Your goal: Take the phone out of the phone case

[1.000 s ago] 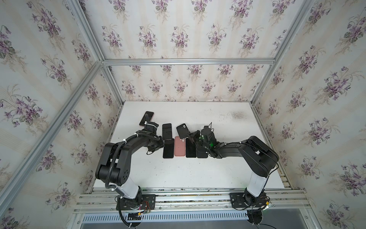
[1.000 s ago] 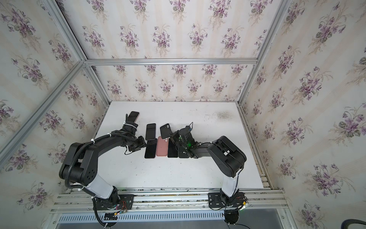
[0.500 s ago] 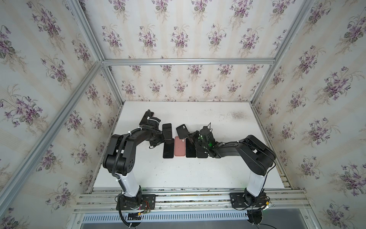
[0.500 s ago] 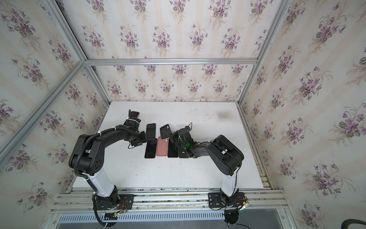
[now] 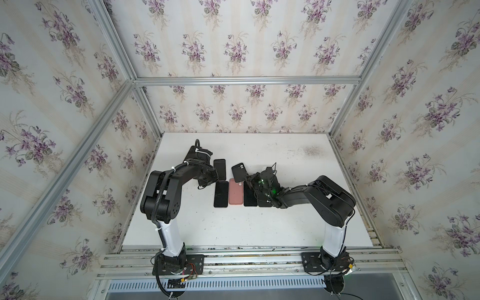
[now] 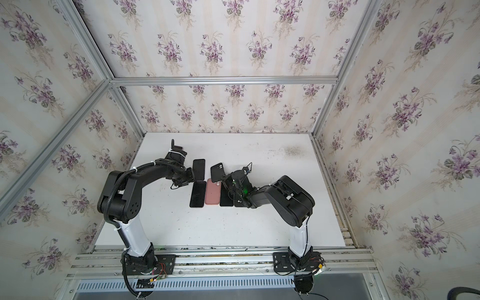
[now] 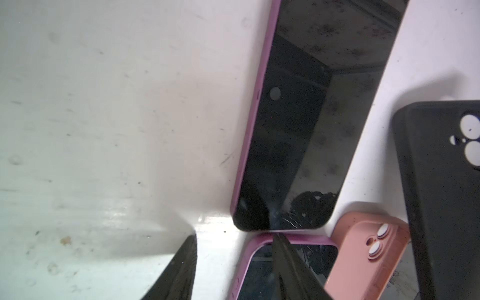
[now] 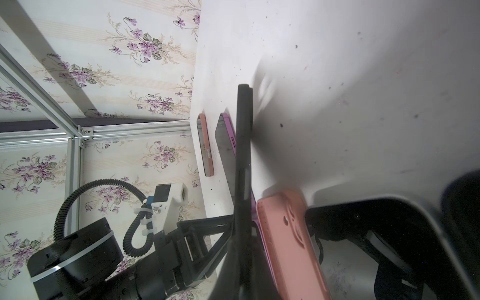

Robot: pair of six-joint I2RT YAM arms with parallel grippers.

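Observation:
My right gripper (image 5: 250, 179) is shut on an empty black phone case (image 5: 239, 172), holding it tilted above the row of phones; in the right wrist view the phone case (image 8: 242, 145) stands edge-on. A bare black phone (image 5: 250, 195) lies under it. My left gripper (image 7: 233, 235) is open, low over the table. One of its fingers (image 7: 288, 267) lies over the corner of a purple-cased phone (image 7: 257, 272); the other hangs over bare table. A second purple-cased phone (image 7: 311, 117) lies just ahead, screen up.
A pink case (image 5: 236, 191) lies camera side up in the row on the white table (image 5: 233, 228). A phone in a salmon case (image 8: 205, 145) lies further left, hidden by my left arm in both top views. Floral walls close three sides.
My left arm has swung its elbow and wrist toward the rear and now covers the far-left phone. My right gripper still holds the black case in the same place.

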